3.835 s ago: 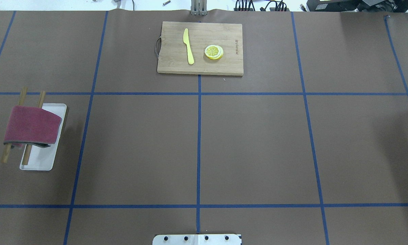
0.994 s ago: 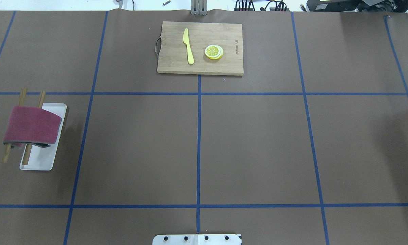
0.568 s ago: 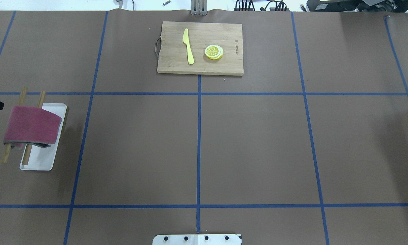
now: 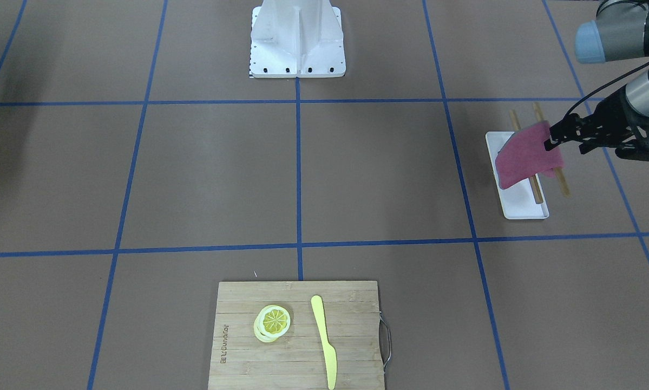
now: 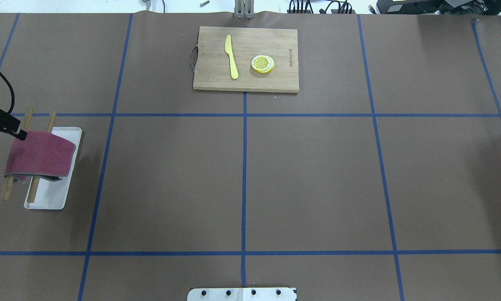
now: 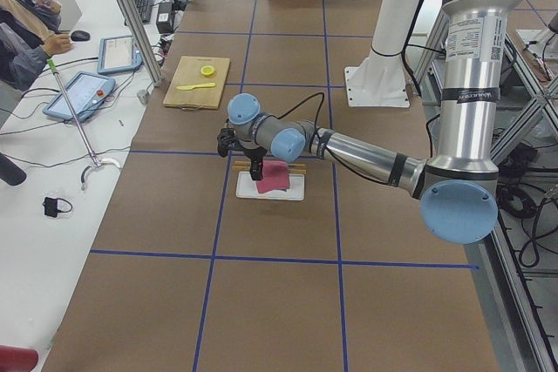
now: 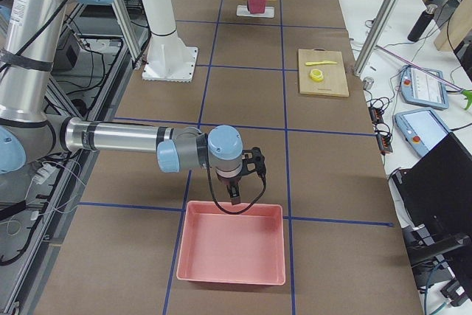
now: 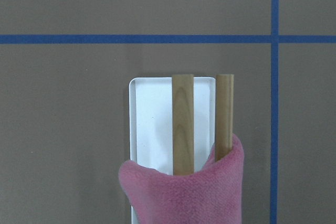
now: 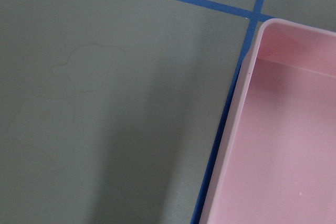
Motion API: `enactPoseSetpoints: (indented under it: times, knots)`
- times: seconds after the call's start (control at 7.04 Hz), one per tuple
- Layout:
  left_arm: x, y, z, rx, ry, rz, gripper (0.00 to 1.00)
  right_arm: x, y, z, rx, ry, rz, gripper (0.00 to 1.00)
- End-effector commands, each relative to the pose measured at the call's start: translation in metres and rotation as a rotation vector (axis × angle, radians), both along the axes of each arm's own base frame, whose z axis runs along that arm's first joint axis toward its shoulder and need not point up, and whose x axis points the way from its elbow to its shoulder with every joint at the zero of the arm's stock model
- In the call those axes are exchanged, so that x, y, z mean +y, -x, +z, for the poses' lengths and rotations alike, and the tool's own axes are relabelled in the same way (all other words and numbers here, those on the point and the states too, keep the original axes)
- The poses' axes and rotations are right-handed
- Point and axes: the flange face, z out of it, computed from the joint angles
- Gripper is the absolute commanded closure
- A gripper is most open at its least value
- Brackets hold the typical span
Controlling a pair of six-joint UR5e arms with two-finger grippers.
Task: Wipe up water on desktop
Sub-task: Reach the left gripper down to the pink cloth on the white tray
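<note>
The desktop [image 5: 317, 179] is brown paper with blue tape lines; I see no water on it in the overhead view. A magenta cloth [image 5: 39, 152] hangs over two wooden rods [image 5: 49, 121] above a white tray [image 5: 45, 198] at the left. My left gripper [image 5: 18, 133] hovers at the cloth's far-left corner [image 4: 527, 157], with its jaws looking open and empty. The left wrist view looks down on the cloth [image 8: 184, 195], the rods and the tray [image 8: 152, 119]. My right gripper [image 7: 234, 193] hangs above the pink bin's near rim; it is open.
A bamboo cutting board [image 5: 246, 58] at the far middle holds a yellow knife [image 5: 231, 56] and lemon slices [image 5: 262, 64]. A pink bin [image 7: 230, 243] stands at the right end. Faint outlined marks [image 9: 86, 69] show on the paper beside it.
My left gripper has come into the overhead view from the left edge and moved right to the cloth's corner. The cloth, rods and tray have not moved.
</note>
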Motion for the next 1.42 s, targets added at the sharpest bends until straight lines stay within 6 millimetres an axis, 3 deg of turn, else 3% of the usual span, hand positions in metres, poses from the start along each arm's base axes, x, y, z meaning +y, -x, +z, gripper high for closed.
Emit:
enactPoseSetpoints:
  times: [0.0,0.71,1.28]
  knots:
    - [0.0004,-0.0015,-0.0007,0.000,0.001,0.000,0.26,0.0000,-0.0002,0.0007,0.005,0.000,0.000,0.00]
    - [0.0009,-0.0028,0.0040,0.002,0.014,0.006,0.33,0.0007,0.0000,0.0014,-0.007,0.019,0.008,0.00]
    - [0.0004,-0.0032,0.0088,-0.001,0.027,0.006,0.33,0.0069,-0.0004,0.0049,-0.008,0.024,0.007,0.00]
